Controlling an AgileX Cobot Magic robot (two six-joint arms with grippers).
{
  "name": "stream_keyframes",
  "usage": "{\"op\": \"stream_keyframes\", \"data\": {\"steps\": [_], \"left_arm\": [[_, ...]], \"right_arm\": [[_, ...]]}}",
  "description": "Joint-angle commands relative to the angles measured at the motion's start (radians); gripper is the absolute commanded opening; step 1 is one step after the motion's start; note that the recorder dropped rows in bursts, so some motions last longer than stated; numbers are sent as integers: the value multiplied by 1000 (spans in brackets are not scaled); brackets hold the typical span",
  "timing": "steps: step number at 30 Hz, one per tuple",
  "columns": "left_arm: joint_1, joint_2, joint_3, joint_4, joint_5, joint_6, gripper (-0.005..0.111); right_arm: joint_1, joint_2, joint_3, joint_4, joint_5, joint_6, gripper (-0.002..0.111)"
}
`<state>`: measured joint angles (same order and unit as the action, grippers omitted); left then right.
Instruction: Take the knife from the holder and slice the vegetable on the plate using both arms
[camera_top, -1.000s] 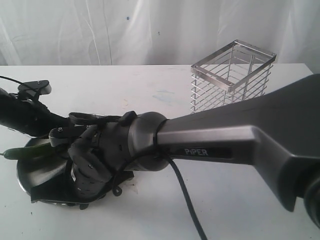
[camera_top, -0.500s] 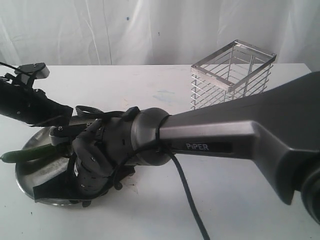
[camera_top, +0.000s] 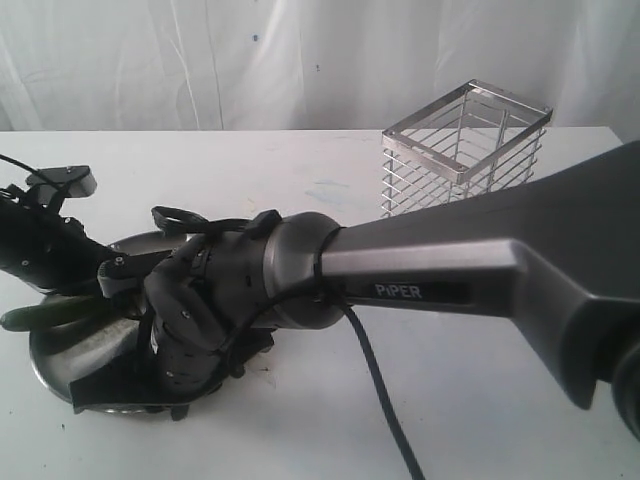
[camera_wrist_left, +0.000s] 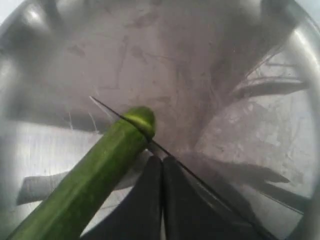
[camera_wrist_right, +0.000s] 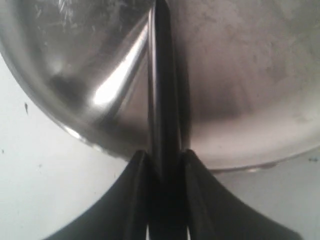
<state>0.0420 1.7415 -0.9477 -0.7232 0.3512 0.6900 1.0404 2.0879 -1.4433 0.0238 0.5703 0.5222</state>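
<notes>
The vegetable (camera_wrist_left: 85, 185) is a slender, dark green, faintly ridged stick. One end shows a pale yellow-green cut face. It lies in the plate (camera_wrist_left: 240, 60), a shallow round steel dish, shiny and scuffed all over.

The knife (camera_wrist_right: 161, 90) is seen edge-on from both wrists. It looks like a thin dark line that crosses the vegetable right at the cut face and touches it there. From the right wrist it is a narrow black strip running out over the steel.

The right gripper (camera_wrist_right: 164, 160) has its two black fingers clamped on the knife's black handle, one on each side. The left gripper (camera_wrist_left: 161, 167) has its fingers pressed together with nothing between them. It hangs low over the plate, just beside the vegetable.

In the exterior view the plate sits at about eight o'clock on the white table (camera_top: 300, 180), and the vegetable pokes past its nine o'clock rim. The big grey right arm (camera_top: 450, 260), marked "PiPER", reaches in from four o'clock and hides much of the dish. The holder (camera_top: 465, 150), a tall silver wire basket, stands well apart at about one o'clock.
</notes>
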Motion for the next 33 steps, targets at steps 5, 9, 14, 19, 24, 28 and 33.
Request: {"op": "stream_keyframes", "data": {"steps": [5,9,14,19,24,28,33], "left_arm": [[-4,-9,13,1,15,-10,2],[-4,-9,13,1,-3,-10,2],[-4,-9,13,1,-3,-10,2],[-4,-9,13,1,11,-15,2],[-4,-9,13,1,23,-19,2],[-4,-9,13,1,23,-19,2],[-4,-9,13,-1,31,-33,2]], "right_arm": [[-4,-39,-1,13,79,-29,0],[-4,-39,-1,33,137,-79,0],[-4,-39,-1,81,150,-114,0],[-6,-39,-1,93,146,-146,0],[-5,-37,-1,104,143,-164,0],[-5,-37,-12,108,145,-184,0],[-8,-32,-50,101,143,-209,0]]}}
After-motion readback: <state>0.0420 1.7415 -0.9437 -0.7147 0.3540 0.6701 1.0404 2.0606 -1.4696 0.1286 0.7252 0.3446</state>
